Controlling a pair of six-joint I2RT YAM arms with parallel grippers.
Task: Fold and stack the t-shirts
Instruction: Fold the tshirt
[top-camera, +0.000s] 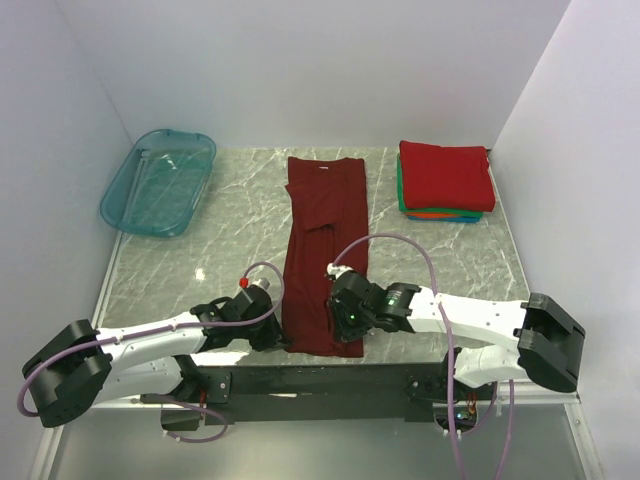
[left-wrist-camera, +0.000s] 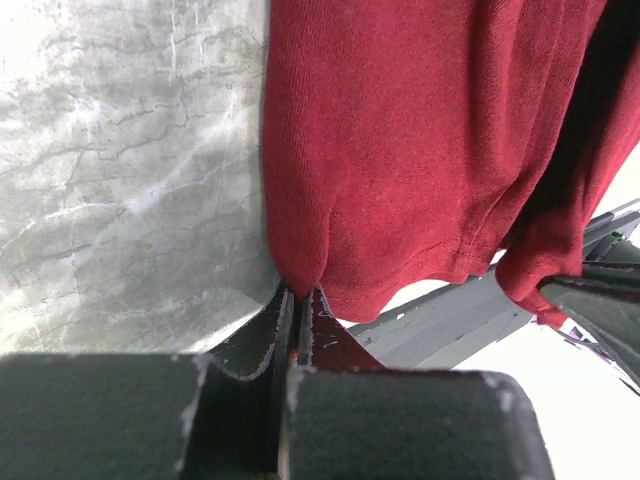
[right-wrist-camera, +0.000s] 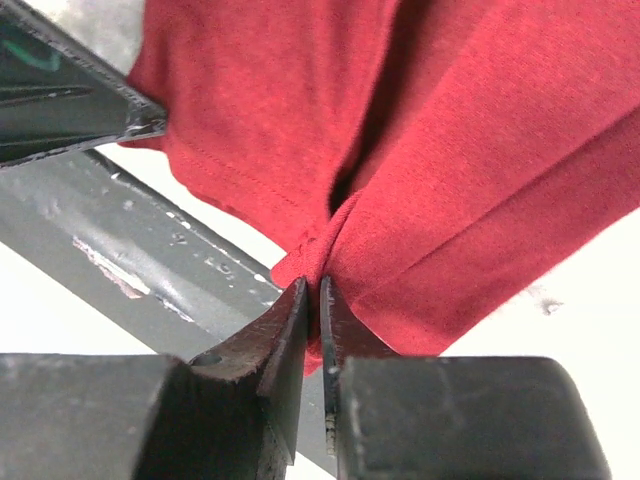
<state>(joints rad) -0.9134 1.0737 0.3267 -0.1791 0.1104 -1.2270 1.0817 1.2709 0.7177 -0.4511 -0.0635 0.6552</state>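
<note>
The dark maroon t-shirt (top-camera: 322, 250) lies as a long narrow strip down the table's middle, collar at the far end. My left gripper (top-camera: 277, 338) is shut on its near left hem corner (left-wrist-camera: 300, 270). My right gripper (top-camera: 345, 330) is nearly shut on a fold near the middle of its near hem. Both held spots are close to the table's front edge. A stack of folded t-shirts (top-camera: 444, 180) sits at the far right, with a red one on top and green, orange and blue edges under it.
A translucent teal plastic tub (top-camera: 158, 182) stands at the far left. The grey metal front rail (right-wrist-camera: 130, 240) runs under the shirt's hem. White walls close in the marble table (top-camera: 200, 260) on three sides.
</note>
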